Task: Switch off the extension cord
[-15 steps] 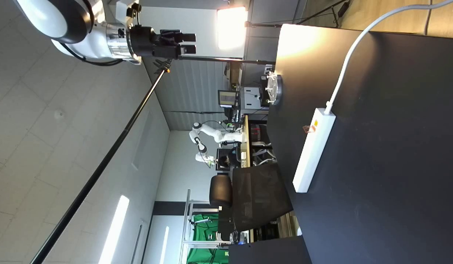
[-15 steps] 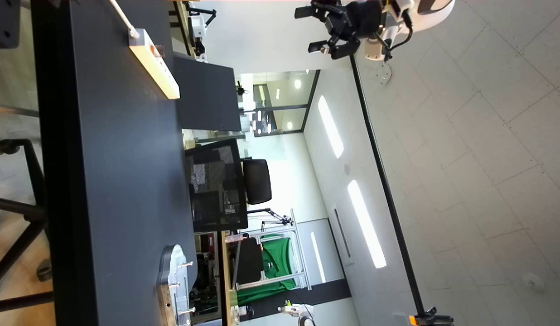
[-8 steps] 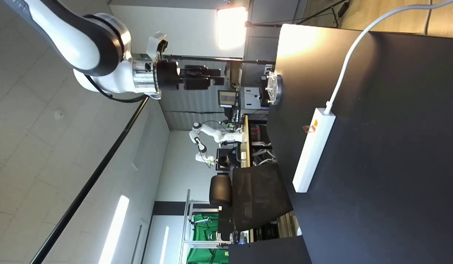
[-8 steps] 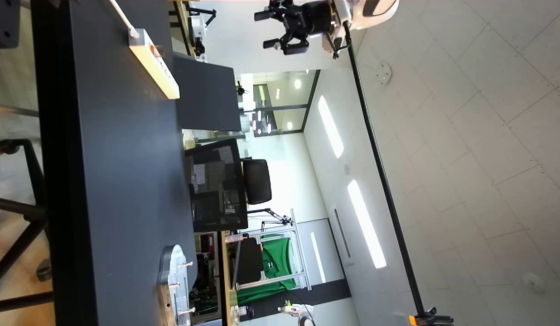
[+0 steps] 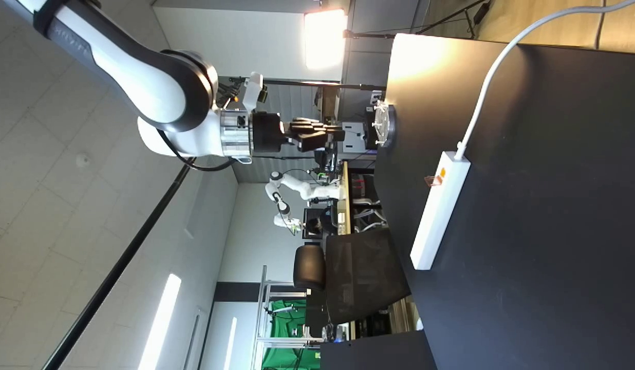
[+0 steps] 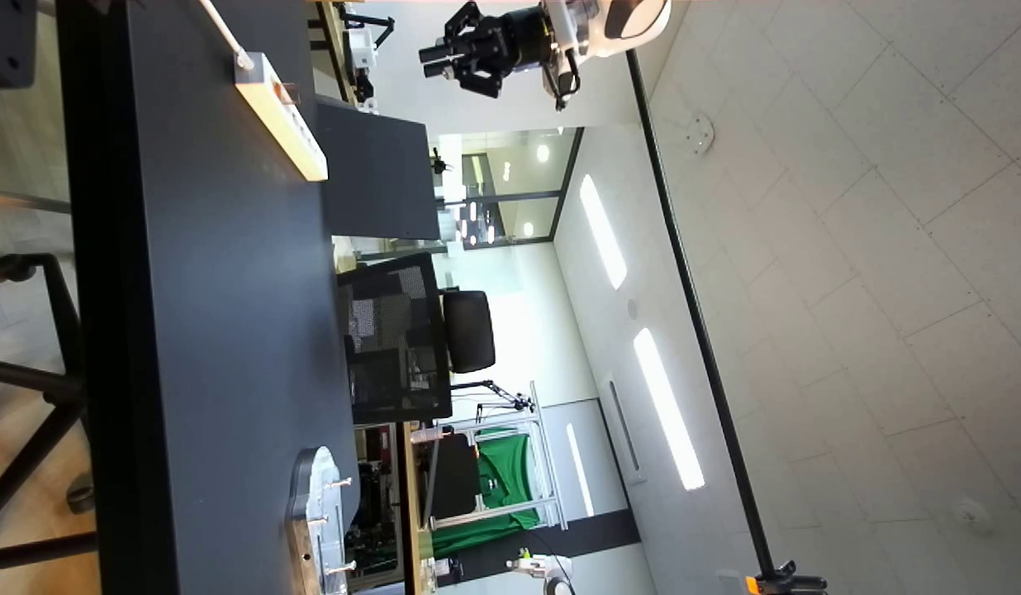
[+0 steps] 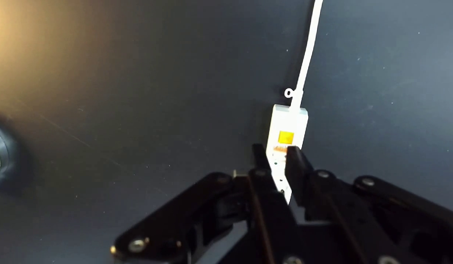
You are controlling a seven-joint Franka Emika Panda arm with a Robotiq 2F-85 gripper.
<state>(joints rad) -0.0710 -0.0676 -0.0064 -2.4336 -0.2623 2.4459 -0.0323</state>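
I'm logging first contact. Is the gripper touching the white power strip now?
Apart. Both exterior views show the gripper in the air above the black table, with a clear gap between it and the white power strip.

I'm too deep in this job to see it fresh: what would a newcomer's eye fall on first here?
Probably the white power strip on the black table, with a yellow square near the cable. Then the glaring lamp past the table's edge in an exterior view, and the black gripper, hanging above the table and apart from the strip.
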